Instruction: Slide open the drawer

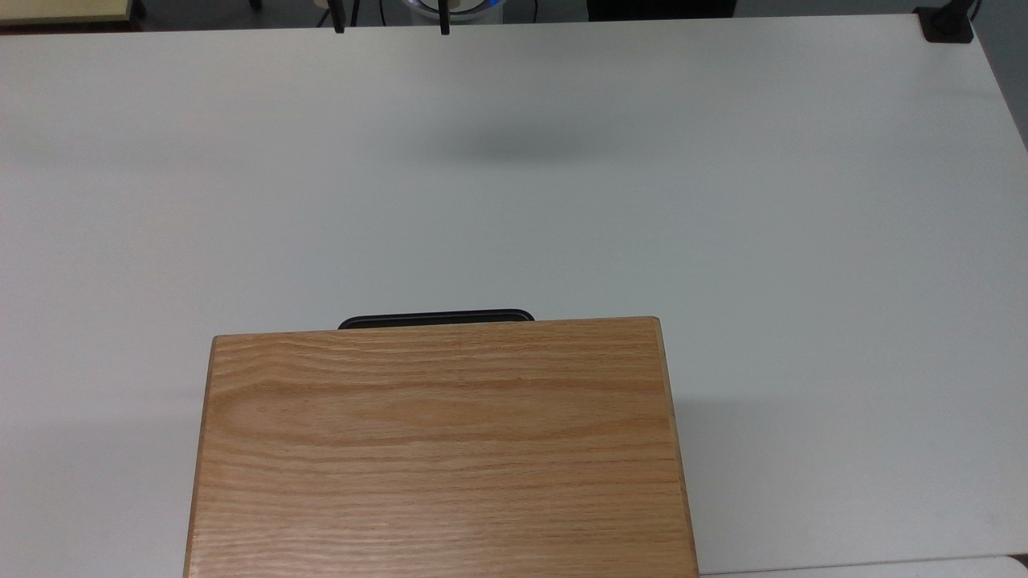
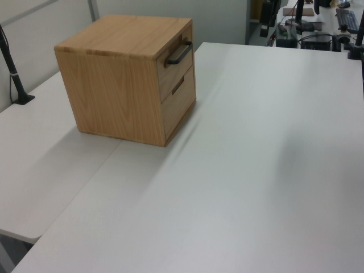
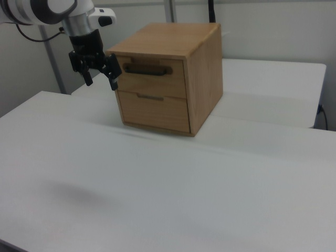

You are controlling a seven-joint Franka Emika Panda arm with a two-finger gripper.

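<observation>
Cabinet (image 3: 173,73) shows two drawers, apparently shut; one hand (image 3: 101,79) hovers.

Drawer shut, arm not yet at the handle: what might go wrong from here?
1. The tool hangs open off the handle's end, right view's left; a poor approach could strike the drawer front.
2. The cabinet sits loose on the table; pulling may drag it along.

Overhead view, two opposite angled views; shared cabinet (image 1: 440,449).
</observation>
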